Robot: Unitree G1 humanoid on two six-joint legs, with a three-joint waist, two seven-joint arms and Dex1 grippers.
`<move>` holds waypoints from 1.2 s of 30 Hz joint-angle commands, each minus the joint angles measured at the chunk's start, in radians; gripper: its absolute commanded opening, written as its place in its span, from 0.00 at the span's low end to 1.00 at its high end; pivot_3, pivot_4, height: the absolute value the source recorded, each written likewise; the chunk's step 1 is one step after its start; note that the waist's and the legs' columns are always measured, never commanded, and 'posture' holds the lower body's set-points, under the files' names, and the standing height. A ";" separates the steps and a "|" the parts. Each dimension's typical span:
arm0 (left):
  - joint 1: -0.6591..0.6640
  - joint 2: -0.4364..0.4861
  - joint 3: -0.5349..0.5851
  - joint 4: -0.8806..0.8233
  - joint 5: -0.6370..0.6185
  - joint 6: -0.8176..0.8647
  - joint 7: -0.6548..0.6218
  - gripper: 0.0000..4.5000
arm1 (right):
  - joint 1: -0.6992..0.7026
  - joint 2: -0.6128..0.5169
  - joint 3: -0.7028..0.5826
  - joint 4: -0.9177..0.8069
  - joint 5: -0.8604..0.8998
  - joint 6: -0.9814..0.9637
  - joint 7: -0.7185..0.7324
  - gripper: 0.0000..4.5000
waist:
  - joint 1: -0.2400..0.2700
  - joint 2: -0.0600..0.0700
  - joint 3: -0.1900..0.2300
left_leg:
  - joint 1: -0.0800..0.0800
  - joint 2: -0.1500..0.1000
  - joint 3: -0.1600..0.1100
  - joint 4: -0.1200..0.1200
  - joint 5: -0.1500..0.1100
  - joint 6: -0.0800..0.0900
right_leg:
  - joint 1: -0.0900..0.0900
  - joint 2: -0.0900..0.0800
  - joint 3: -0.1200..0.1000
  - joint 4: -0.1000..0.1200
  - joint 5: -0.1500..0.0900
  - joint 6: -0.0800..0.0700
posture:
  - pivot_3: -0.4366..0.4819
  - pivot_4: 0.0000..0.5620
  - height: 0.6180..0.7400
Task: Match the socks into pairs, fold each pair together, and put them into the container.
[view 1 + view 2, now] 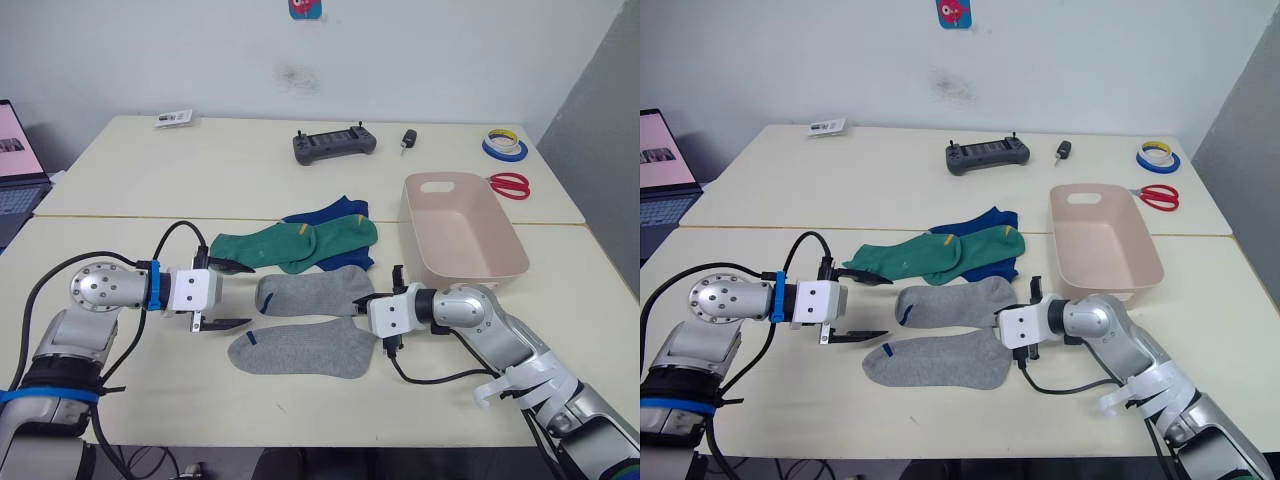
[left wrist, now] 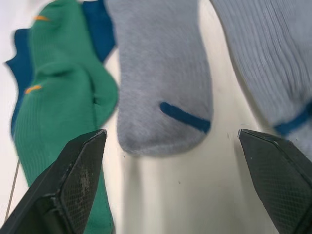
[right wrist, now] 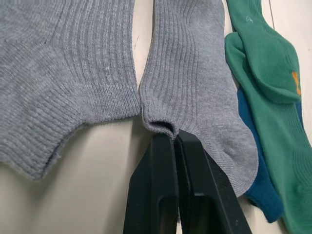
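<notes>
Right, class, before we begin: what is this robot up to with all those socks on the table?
It is sorting socks into pairs. Its right hand is shut on the cuff of the upper grey sock, which lies flat beside the lower grey sock. Its left hand is open at their toe ends. The green socks overlap the blue socks nearby. The tub holds nothing yet.
</notes>
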 commanded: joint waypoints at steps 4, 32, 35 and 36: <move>-0.122 -0.054 -0.068 0.160 0.101 -0.217 0.067 1.00 | -0.005 0.009 -0.034 -0.046 0.024 0.018 0.014 0.01 | 0.000 0.000 0.000 | 0.000 0.000 0.000 0.000 0.000 0.000 | 0.000 0.000 0.000 0.000 0.000 0.000 | 0.48 0.27 1.00; -0.090 0.048 -0.127 -0.029 -0.224 0.142 -0.151 0.01 | 0.039 0.033 -0.172 -0.284 0.277 0.274 0.093 0.00 | -0.008 0.000 0.000 | 0.000 0.001 -0.001 0.001 0.000 0.000 | 0.000 0.000 -0.001 0.001 0.000 0.000 | 0.48 0.27 1.00; -0.019 0.149 -0.083 -0.307 -0.376 0.510 -0.160 0.01 | 0.079 0.014 -0.236 -0.433 0.429 0.442 0.122 0.00 | -0.010 0.000 0.000 | -0.001 0.002 -0.003 0.001 0.000 0.000 | 0.000 0.000 0.000 0.001 0.000 0.000 | 0.48 0.27 1.00; -0.005 0.178 -0.068 -0.378 -0.416 0.615 -0.155 0.01 | 0.093 0.009 -0.256 -0.479 0.480 0.497 0.125 0.00 | -0.009 0.000 0.000 | 0.000 0.002 -0.004 0.001 0.000 0.000 | 0.001 0.000 0.000 0.001 0.000 0.000 | 0.48 0.27 1.00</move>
